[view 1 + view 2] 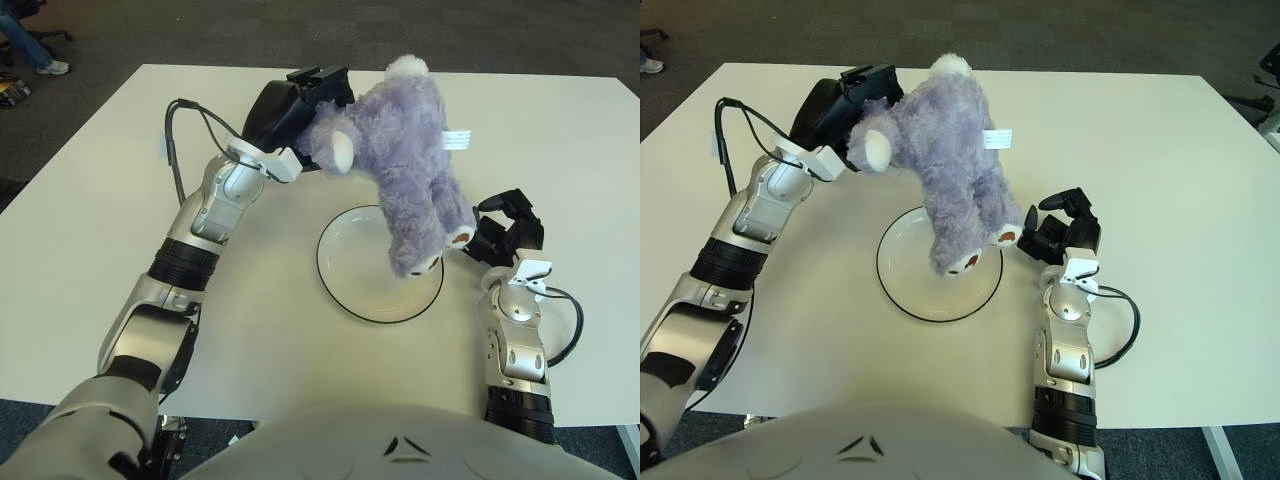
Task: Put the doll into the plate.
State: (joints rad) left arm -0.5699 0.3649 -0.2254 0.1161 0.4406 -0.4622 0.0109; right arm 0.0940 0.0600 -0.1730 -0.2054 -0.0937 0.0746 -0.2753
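Left eye view: the left hand is clamped on the head end of the doll, a purple plush animal with a pale muzzle and brown-soled feet. It hangs head-up in the air, its legs dangling over the right part of the plate, apparently just clear of it. A small white tag sticks out of its side. The plush looks light and soft; it should sag from wherever it is held and land without bouncing, so a firm pinch on the stuffed head or body is the sensible hold, not a limp limb. The plate is round, shallow, white with a thin dark rim, smooth and hard, probably ceramic, and likely to slide on the smooth white worktop if knocked. The right hand shows just right of the plate, near the doll's feet, fingers curled and holding nothing.

Right eye view: the same scene, shifted. The doll's fuzzy pile and rounded limbs contrast with the black, hard-shelled left hand and its metal forearm. Its feet again show over the plate's right side, with the right hand close beside them. Lowering the doll a little towards the plate's centre before letting go should seat it well.
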